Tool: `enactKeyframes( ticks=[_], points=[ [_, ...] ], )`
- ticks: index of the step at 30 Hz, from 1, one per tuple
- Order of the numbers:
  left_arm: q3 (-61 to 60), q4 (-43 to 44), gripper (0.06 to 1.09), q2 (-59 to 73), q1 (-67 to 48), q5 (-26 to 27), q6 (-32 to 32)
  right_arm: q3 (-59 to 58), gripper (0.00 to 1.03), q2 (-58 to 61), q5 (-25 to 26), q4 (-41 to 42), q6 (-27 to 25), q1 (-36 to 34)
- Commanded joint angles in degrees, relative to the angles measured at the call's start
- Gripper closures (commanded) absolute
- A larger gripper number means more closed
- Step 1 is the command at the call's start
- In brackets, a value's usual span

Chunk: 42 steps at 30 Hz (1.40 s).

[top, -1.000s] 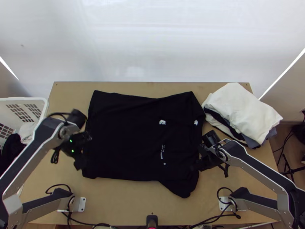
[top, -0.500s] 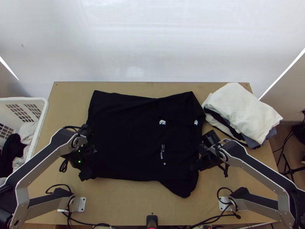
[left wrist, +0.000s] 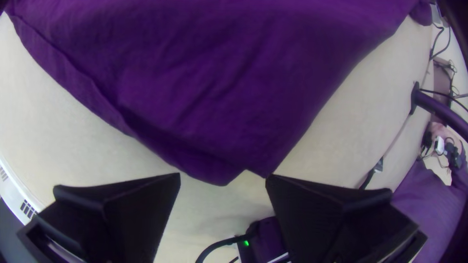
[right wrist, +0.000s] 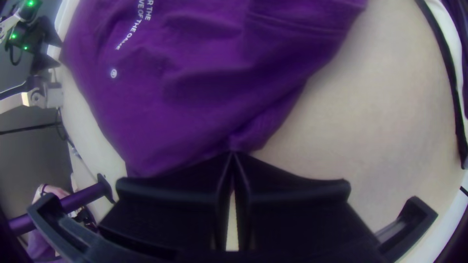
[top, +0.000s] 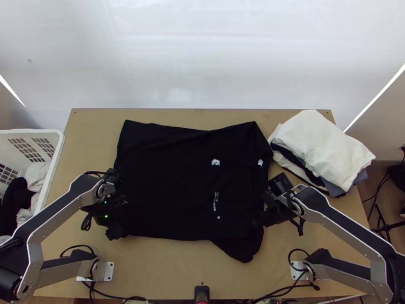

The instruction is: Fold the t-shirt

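The black t-shirt lies spread over the middle of the table, one part sticking out at its lower right edge. My left gripper is at the shirt's lower left corner. In the left wrist view my left gripper stands open, a corner of the shirt between and just beyond its fingertips. My right gripper is at the shirt's right side. In the right wrist view the right gripper is shut on a bit of the shirt's edge, which shows purple there.
A pile of folded clothes, white on top, lies at the table's right back. A white basket with clothes stands at the left. Bare wooden table runs along the near side, where a dark post stands at the edge.
The left arm has drawn back and down the picture, its gripper ending at the shirt's lower left corner. The right arm and the shirt have stayed put.
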Motion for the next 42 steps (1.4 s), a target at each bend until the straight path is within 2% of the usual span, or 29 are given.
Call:
enactKeyframes(
  ticks=[1, 7, 8, 9, 14, 21, 24, 29, 37, 42],
  points=[
    [-1.4, 1.0, 0.41, 1.0, 1.5, 0.0, -1.1, -0.2, 1.00, -1.0, 0.0, -0.1, 0.0, 0.0],
    [-1.8, 5.0, 0.91, -0.5, 1.5, 0.6, -1.9, -0.3, 1.00, -1.7, 0.0, -0.2, 0.1, 0.1],
    [-1.7, 6.1, 1.03, -0.9, 1.5, 1.0, -1.9, -0.3, 1.00, -1.8, 0.0, -0.2, 0.1, 0.1],
    [-1.6, 6.2, 1.04, -1.0, 1.5, 1.6, -1.9, -0.3, 1.00, -1.8, 0.0, -0.2, 0.1, 0.1],
    [0.4, 7.2, 1.05, -1.3, 1.9, 2.3, -2.6, -0.4, 1.00, -1.8, 0.0, -0.2, 0.2, 0.2],
    [11.3, 5.9, 1.04, 1.5, 13.8, 2.3, 7.3, -0.7, 1.00, -2.1, 0.1, -0.6, 0.1, 0.3],
    [16.6, 5.6, 1.05, 4.4, 17.7, 2.3, 9.4, -0.8, 1.00, -2.2, 0.1, -0.7, 0.2, 0.3],
    [20.5, 6.1, 1.05, 10.3, 19.0, 2.4, 9.5, -1.0, 1.00, -2.3, 0.3, -0.7, 0.4, 0.3],
    [25.2, 10.0, 1.05, 16.5, 14.6, 4.6, 4.7, -1.1, 1.00, -3.0, 1.9, -0.7, 1.5, -1.5],
    [32.7, 10.9, 1.05, 22.6, 11.8, 9.2, -3.0, -1.3, 1.00, -2.6, 2.8, -0.7, 2.0, -2.5]
  ],
)
